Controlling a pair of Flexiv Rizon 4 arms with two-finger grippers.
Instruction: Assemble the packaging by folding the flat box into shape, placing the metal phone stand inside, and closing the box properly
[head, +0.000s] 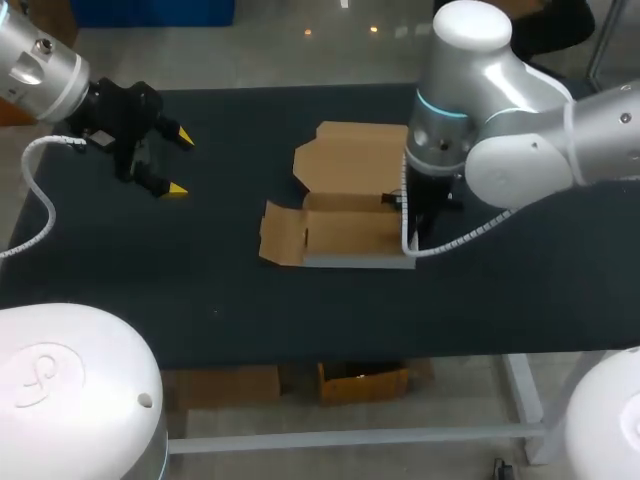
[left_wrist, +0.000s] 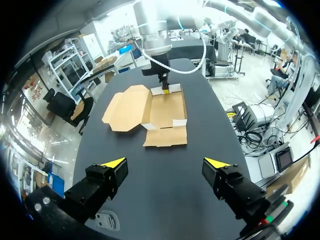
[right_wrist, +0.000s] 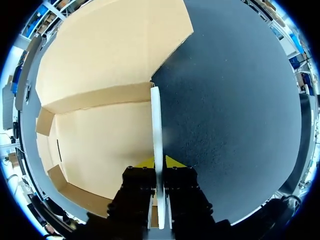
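Surface: A dark matte table (head: 200, 290) fills the middle of the head view, and the work is laid out on it.
Right jaws: The right gripper (right_wrist: 159, 161) is closed narrowly on a thin upright side wall (right_wrist: 156, 115) of the box (head: 345, 232), with one yellow tip against each face of the panel.
Left jaws: The left gripper (left_wrist: 165, 162) is spread wide with nothing between its fingers. In the head view it is found at the upper left of the frame, well apart from the box.
Held wall: The pinched panel stands on edge, white on its outer face and white within, at the right end of the box in the head view.
Box: The box lies at the centre of the head view and is only partly formed. Its floor is flat on the table, and a side flap (head: 283, 235) at its left end is folded outward.
Lid: The lid panel (head: 355, 158) lies open and flat, just above the floor in the head view.
Contents: The metal phone stand is seen on the table at the lower left of the left wrist view.
Handling: The board is judged light, thin and easily creased. It should be stiff across a panel but weak at the scored folds, and the box would probably slide if pushed from one side only.
Hold: Panels are best pinched at a free edge, mid-length, as the side wall is here. The outward flap is judged the next place to be taken.
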